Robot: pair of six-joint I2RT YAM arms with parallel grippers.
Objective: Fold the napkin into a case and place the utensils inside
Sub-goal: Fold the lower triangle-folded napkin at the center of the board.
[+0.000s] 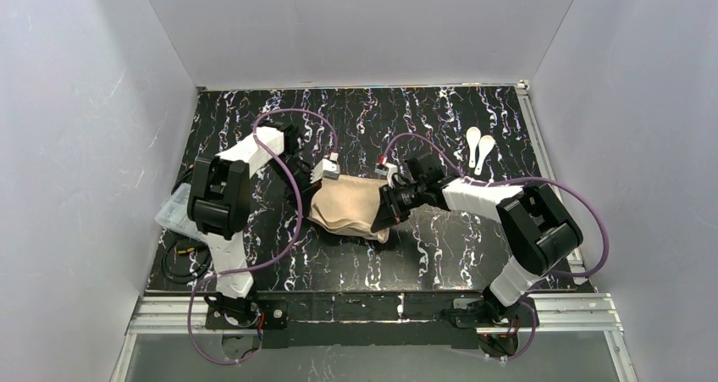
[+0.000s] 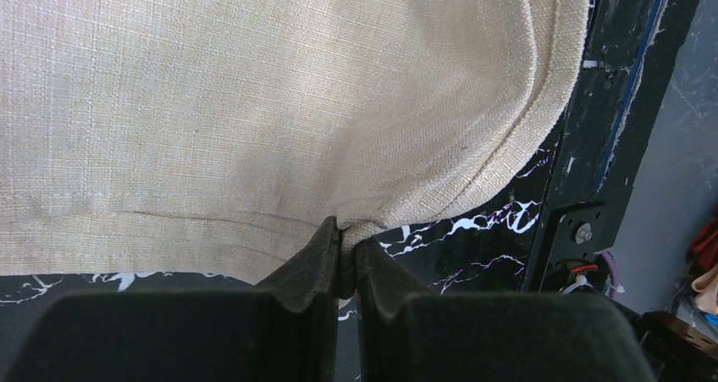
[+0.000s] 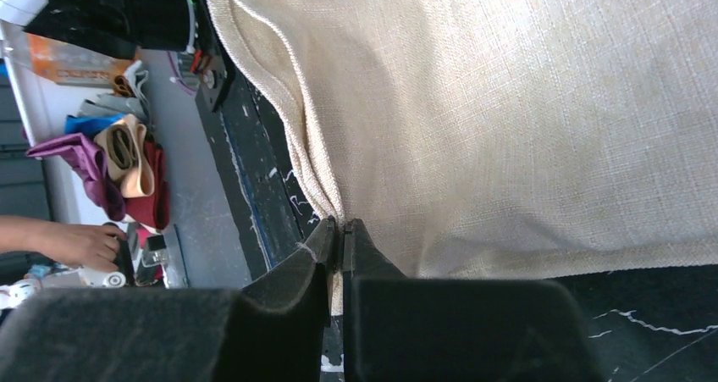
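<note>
The napkin (image 1: 351, 206) is at the middle of the bench (image 1: 440, 119), strung between the two arms and sagging toward the near edge in loose, doubled folds. Its upper edge runs nearly straight from one tool to the other. Whether the lowest fold rests on the bench surface I cannot tell from above.

The left tool (image 2: 345, 234) is closed on the napkin. In the left wrist view its two dark fingers (image 2: 313, 259) meet on the hemmed edge, with the cloth spreading away above them and one rounded hem curving off to the right.

The right tool (image 3: 340, 229) is closed on the napkin as well, pinching it where a hemmed fold comes down to the fingertips (several layers seem bunched there). The rest of the cloth fills most of that view.

The two white spoons (image 1: 479, 149) lie side by side near the far right corner of the bench, bowls toward the far edge, well apart from the napkin and from both tools.

A clear plastic box (image 1: 173, 213) sits at the left edge of the bench, partly hidden behind the left arm.
</note>
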